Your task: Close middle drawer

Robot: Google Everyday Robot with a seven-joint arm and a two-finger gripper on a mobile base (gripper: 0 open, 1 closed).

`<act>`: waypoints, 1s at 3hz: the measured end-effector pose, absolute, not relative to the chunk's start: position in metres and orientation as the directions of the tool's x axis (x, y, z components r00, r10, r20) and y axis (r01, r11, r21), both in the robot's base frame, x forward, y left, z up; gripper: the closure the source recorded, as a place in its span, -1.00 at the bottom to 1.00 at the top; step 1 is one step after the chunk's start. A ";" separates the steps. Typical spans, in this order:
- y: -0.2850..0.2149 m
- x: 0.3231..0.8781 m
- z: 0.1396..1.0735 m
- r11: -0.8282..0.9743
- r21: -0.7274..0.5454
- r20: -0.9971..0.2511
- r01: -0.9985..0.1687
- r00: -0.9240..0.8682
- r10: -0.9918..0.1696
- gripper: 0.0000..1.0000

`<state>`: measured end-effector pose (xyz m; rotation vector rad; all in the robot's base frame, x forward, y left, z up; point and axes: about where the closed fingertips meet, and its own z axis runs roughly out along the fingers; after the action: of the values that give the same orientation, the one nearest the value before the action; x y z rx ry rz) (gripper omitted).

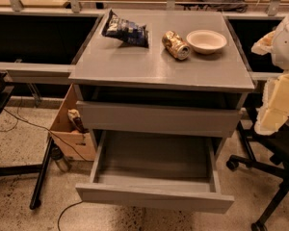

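Observation:
The grey cabinet [159, 66] stands in the middle of the view. The middle drawer [154, 196] is pulled far out toward me. Its plain handleless front panel is nearest the camera, and its grey tray-like box [154, 160] looks empty. Above it, another grey drawer front [159, 118] sits slightly out, with a dark gap over it. My gripper [275, 102] shows as cream and white parts at the right edge. It is beside the cabinet's right side above the height of the cabinet top, and it touches neither drawer.
On the cabinet top lie a dark chip bag [126, 30], a tipped gold can [176, 45] and a white bowl [206, 41]. A cardboard box [70, 129] and a bottle [60, 160] are on the floor at left. A black office chair [272, 177] is at right. Cables run across the floor.

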<state>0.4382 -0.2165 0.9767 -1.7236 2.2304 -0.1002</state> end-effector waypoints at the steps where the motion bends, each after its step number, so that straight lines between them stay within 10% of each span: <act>1: -0.217 0.438 0.977 0.270 -0.248 -0.207 -0.931 -0.221 -0.953 -1.00; 3: -0.206 0.419 0.954 0.237 -0.250 -0.242 -0.939 -0.177 -0.954 -1.00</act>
<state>0.4185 -0.2058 0.9539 -1.7488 2.1726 -0.0619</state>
